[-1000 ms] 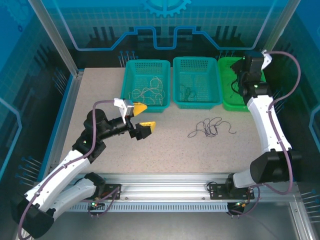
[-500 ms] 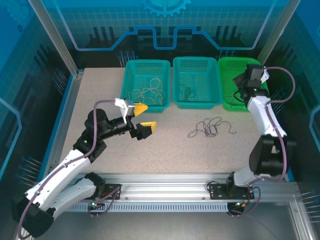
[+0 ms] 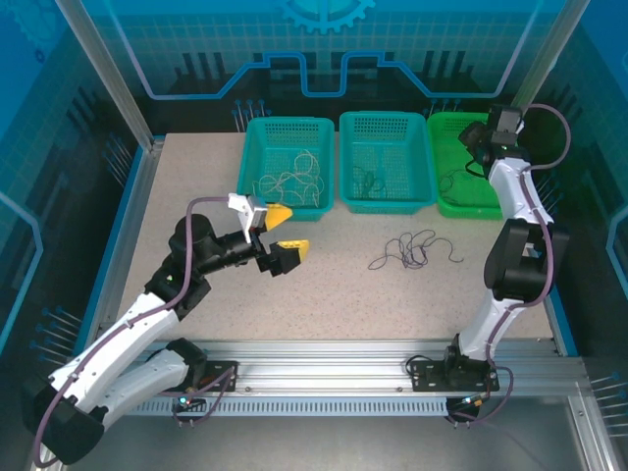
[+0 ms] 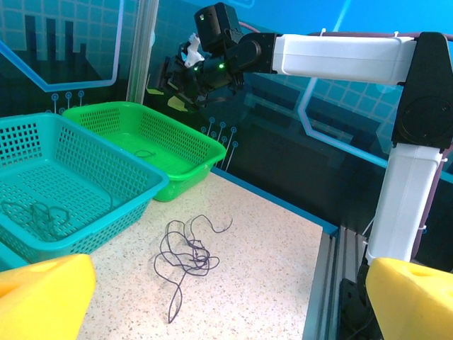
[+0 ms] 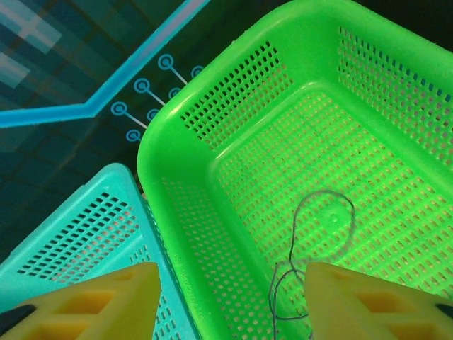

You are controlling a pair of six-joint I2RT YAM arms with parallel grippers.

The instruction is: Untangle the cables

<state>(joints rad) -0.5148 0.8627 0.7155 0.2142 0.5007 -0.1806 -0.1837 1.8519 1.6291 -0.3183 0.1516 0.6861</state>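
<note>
The left gripper [image 3: 285, 229] hovers over the table [image 3: 196, 196], jaws fully spread and empty; beyond it the purplish-black cable tangle [image 3: 414, 250] lies on the open surface before the teal basket [image 3: 386, 205], long axis left to right, one loose tail pointing right; a pinch at its knotted centre would likely catch several loops and tighten them. Farthest back, the right gripper [image 5: 233, 297] hangs over the green basket [image 5: 184, 212], fingers parted and holding nothing; the thin strand [image 5: 294, 227] lying below could snag a finger and drag over the rim.

Left basket [image 3: 289, 122], middle basket [image 3: 385, 116] and right basket [image 3: 467, 209] in a row at the table's [image 3: 334, 299] far edge, cables [image 3: 289, 180] in each, loose tangle [image 3: 412, 250] on the table before the middle basket.
</note>
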